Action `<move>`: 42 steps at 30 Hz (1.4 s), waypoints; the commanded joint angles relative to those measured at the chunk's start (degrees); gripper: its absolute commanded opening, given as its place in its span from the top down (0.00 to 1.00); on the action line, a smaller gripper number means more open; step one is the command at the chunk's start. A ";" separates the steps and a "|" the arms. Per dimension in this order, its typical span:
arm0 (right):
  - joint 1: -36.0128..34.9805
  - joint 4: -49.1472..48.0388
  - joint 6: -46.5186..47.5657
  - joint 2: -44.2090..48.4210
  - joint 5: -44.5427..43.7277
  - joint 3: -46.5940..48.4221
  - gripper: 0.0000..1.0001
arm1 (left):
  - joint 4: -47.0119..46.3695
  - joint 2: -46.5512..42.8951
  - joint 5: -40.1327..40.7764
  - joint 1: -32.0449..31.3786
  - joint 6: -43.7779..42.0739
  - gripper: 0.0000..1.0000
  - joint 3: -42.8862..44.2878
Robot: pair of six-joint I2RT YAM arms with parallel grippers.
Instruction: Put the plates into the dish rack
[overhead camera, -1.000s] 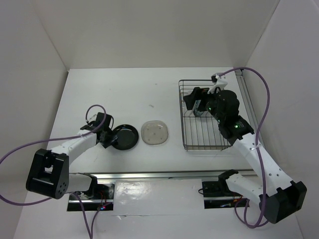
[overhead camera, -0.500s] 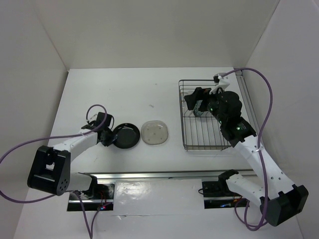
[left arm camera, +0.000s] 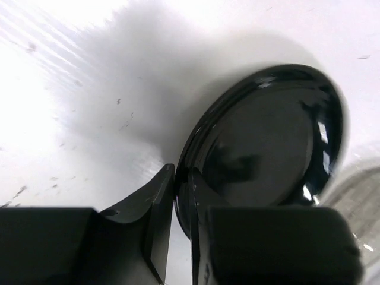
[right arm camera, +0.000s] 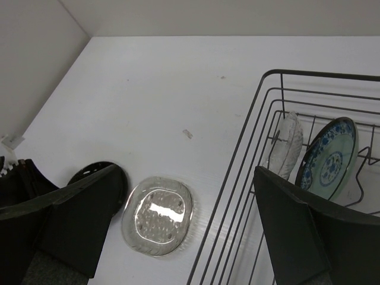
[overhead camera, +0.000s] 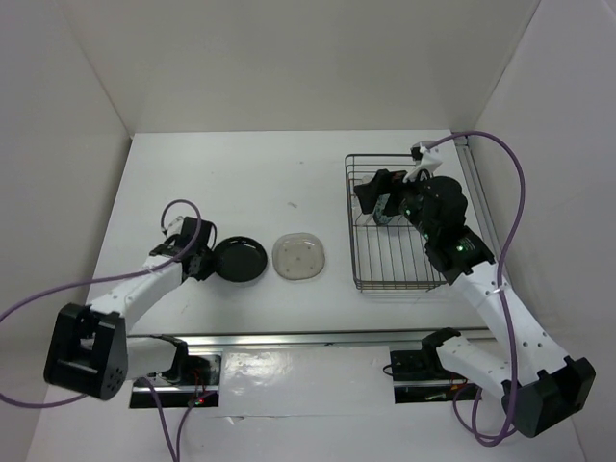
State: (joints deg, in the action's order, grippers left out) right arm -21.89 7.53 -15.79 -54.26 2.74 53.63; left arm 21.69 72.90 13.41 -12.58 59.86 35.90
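Your left gripper [left arm camera: 181,185] pinches the black plate [left arm camera: 267,148] by a thin bit of rim, left of centre in the top view. I judge that glossy edge could slip out and drop if you lift fast. Your right gripper [right arm camera: 185,184] hangs spread above the dish rack [overhead camera: 385,260], upper right. The bench [overhead camera: 279,173] is smooth and white, with plain white walls around it.

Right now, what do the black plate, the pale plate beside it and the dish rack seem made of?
Black plate: glossy, sharp reflections; glazed ceramic or dark glass. Pale plate: translucent, dimpled, shiny; glass or plastic. Dish rack: thin dark wire, probably coated metal.
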 commanded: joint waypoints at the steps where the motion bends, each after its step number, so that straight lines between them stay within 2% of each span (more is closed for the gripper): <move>1: -0.52 -3.31 0.06 -1.37 3.49 -0.10 0.01 | 4.41 -9.07 4.87 0.01 -4.47 1.00 2.50; 2: -0.52 -4.01 0.06 -1.37 3.50 -0.62 0.01 | 4.41 -13.62 5.66 0.01 -6.66 1.00 2.51; 6: -0.52 -5.41 -1.00 -1.99 4.90 -0.63 0.01 | 2.56 -19.37 4.71 0.01 -12.65 1.00 5.23; 9: -0.52 -8.84 -1.00 -4.18 12.26 -1.16 0.01 | 0.03 -19.91 -0.99 0.01 -15.28 1.00 5.85; 12: -0.52 -14.37 -0.47 -8.21 24.55 -1.16 0.01 | -5.06 -22.18 -7.06 0.01 -19.14 1.00 3.84; 13: -0.52 -16.47 -0.47 -9.27 32.77 -1.76 0.01 | -9.87 -23.15 -12.13 0.01 -19.16 1.00 2.78; 15: -1.13 -22.44 -0.47 -11.99 37.41 -2.30 0.01 | -15.95 -27.36 -18.03 0.01 -19.69 1.00 -1.59; 20: -3.15 -21.94 0.59 -17.71 38.37 -1.68 0.01 | -24.49 -31.33 -26.49 0.01 -20.83 1.00 -4.52; 24: -7.97 -23.26 1.20 -20.36 38.13 -1.68 0.02 | -32.40 -32.56 -34.40 0.01 -21.45 1.00 -6.80; 29: -12.38 -20.71 4.28 -22.64 35.05 -1.68 0.04 | -37.15 -34.67 -38.71 0.54 -21.45 1.00 -8.13; 31: -13.69 -20.71 4.28 -23.25 35.05 -1.68 0.12 | -37.68 -34.67 -39.33 0.54 -20.92 1.00 -8.13; 32: -13.71 -20.71 4.28 -23.26 35.05 -1.68 0.22 | -37.69 -34.67 -40.03 0.54 -20.92 1.00 -8.82; 35: -15.29 -20.71 4.28 -24.48 33.91 -1.68 0.40 | -39.01 -35.46 -40.04 0.54 -20.92 1.00 -9.44; 36: -15.81 -21.24 4.28 -24.49 33.30 -1.68 0.63 | -38.49 -36.16 -39.52 0.54 -20.92 1.00 -9.44; 39: -16.43 -20.20 3.57 -23.97 30.14 -0.55 0.99 | -37.43 -35.38 -37.85 0.54 -20.92 1.00 -9.44; 41: -16.43 -18.53 3.05 -22.74 25.41 -0.02 1.00 | -34.45 -33.11 -34.79 0.54 -20.40 0.98 -7.96; 42: -16.43 -17.47 3.05 -22.21 25.38 0.77 1.00 | -32.70 -32.13 -33.29 0.54 -20.39 0.89 -7.34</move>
State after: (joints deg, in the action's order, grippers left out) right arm -37.36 -9.76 -14.09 -78.56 33.23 52.05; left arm -10.92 38.76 -23.55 -12.29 37.89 26.26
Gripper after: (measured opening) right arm 0.129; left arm 0.193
